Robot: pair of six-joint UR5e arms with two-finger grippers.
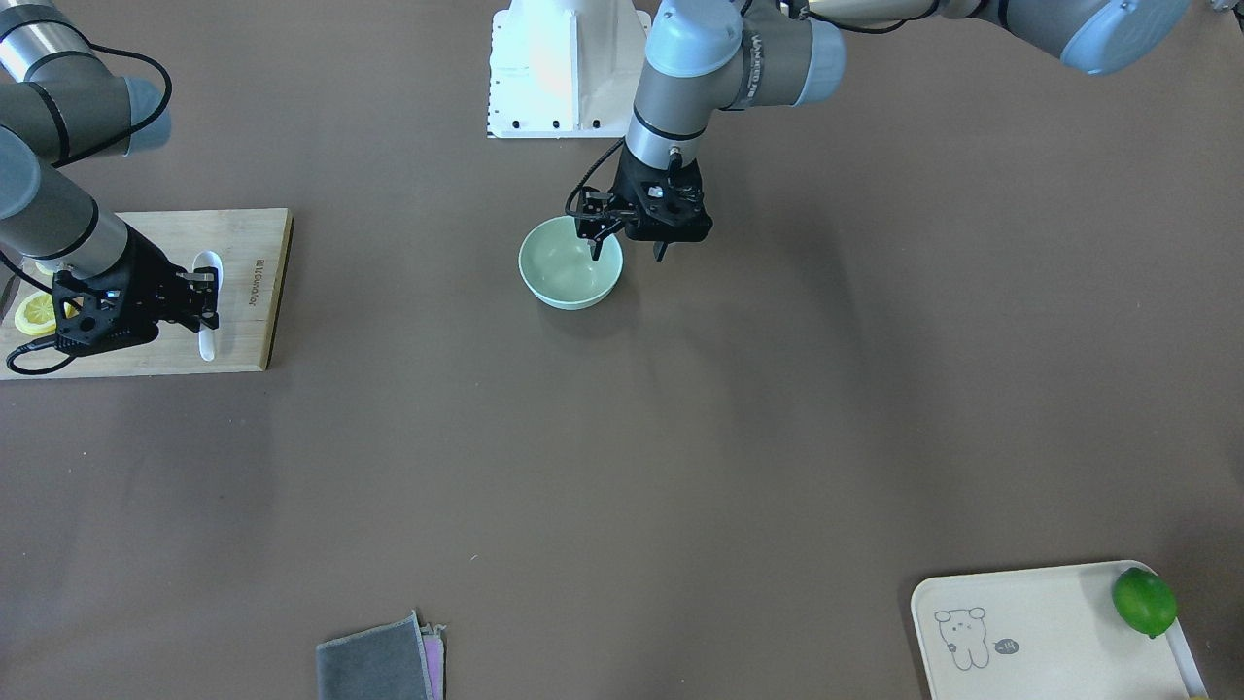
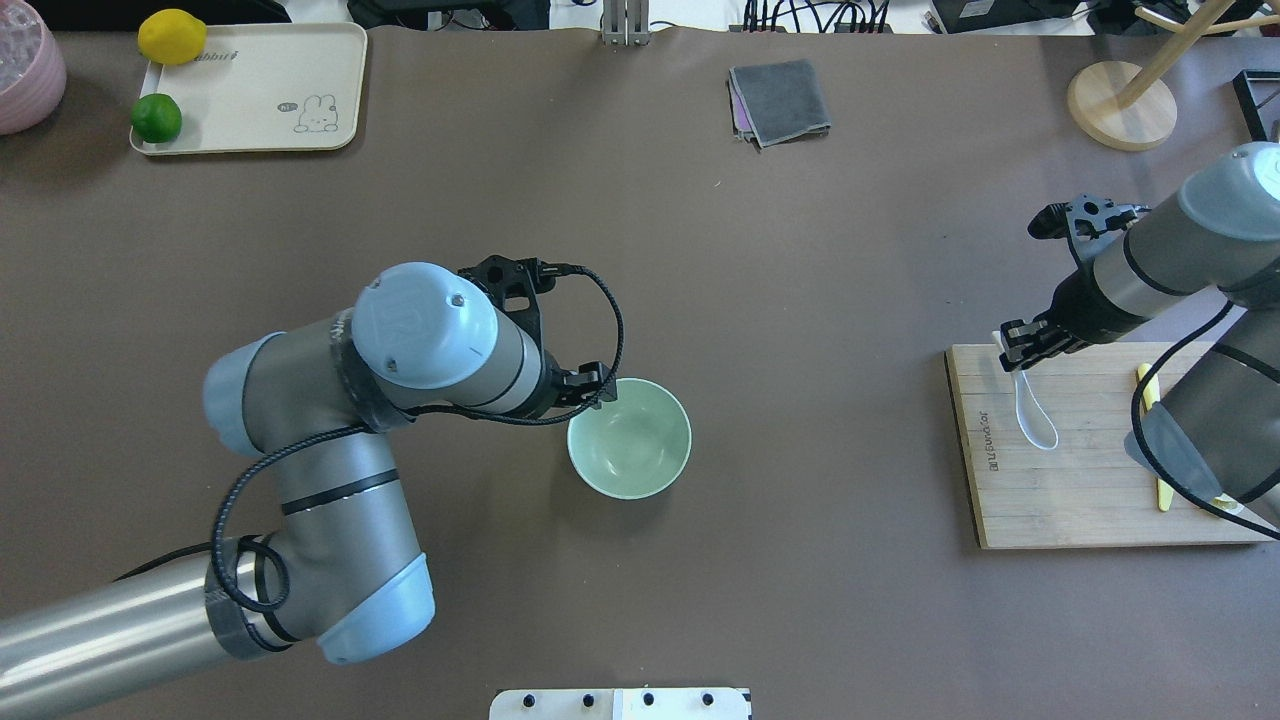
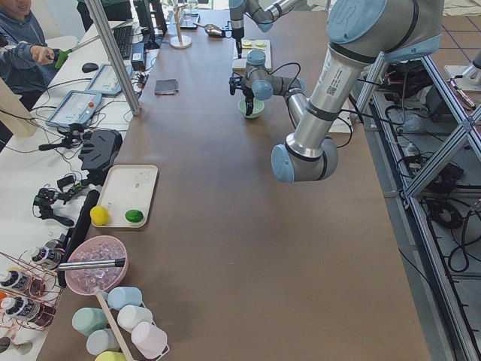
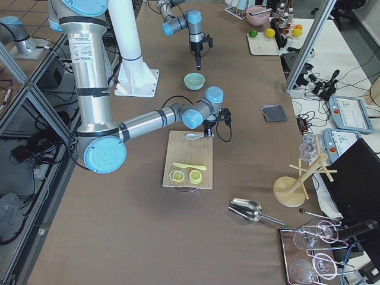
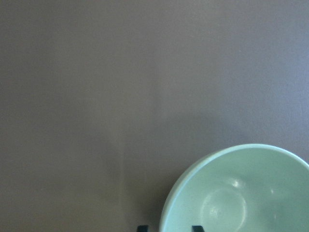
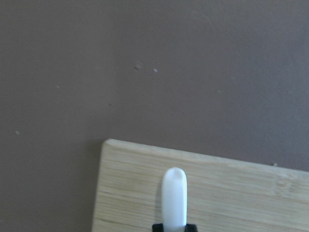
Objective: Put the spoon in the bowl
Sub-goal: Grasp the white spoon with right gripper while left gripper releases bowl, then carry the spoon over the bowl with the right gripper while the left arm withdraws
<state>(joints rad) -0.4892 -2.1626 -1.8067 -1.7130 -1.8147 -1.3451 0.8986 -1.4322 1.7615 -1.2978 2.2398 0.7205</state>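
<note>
Near centre: the left gripper hangs at the left rim of the bowl. Its fingers are spread, one tip inside the rim and one outside, and I read no squeeze. The bowl is empty and stands on the table.

Near right: the right gripper has its fingers pressed onto the sides of the handle of the spoon, close to the handle's far end. The spoon is on the cutting board, scoop toward the robot, well apart from the bowl. I cannot tell whether it is clear of the wood.

Risks, as I judge them:
- The pinch sits far out on a glossy, rounded handle with the heavier scoop beyond the fingers, so the spoon may swing or slide out on the lift.
- The carry goes left to a bowl whose rim the left gripper straddles, so the wrists could meet, or the spoon could land on a finger.
- If those fingers close or drag, the light bowl may tip or skate.
- The spoon looks about as long as the bowl is wide, so a flat release could leave it bridging the rim.

Materials:
- Bowl: smooth, pale mint, round.
- Spoon: white and glossy, with an oval scoop and a short thick handle.
- Board: pale bamboo with straight grain. A thin yellow knife lies on its right part.
- Table cover: matte brown.

Far left: a cream tray carries a lemon and a lime, both round. Far centre: a folded grey cloth, soft.
</note>
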